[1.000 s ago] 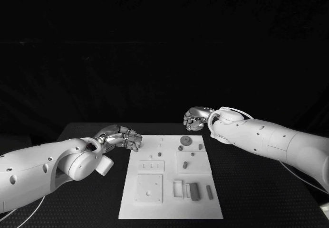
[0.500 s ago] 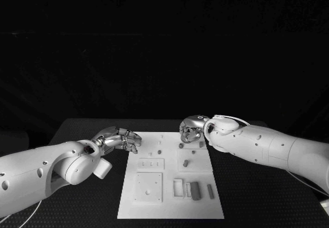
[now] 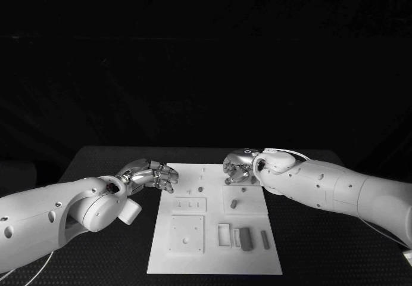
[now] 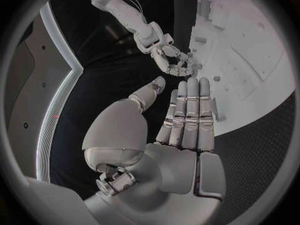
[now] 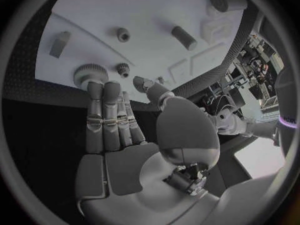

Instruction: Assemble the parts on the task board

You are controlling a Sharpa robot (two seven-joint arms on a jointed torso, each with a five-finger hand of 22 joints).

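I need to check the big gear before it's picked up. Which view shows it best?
The right wrist view: the large gear lies on the task board, teeth visible, just beyond the right robot hand. In the head view that hand covers it.

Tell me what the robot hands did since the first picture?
The right robot hand came down from beyond the task board onto its far end, over the big gear. It holds nothing that I can see. The left robot hand stayed beside the board's left edge, and the small parts nearer the robot lie as before.
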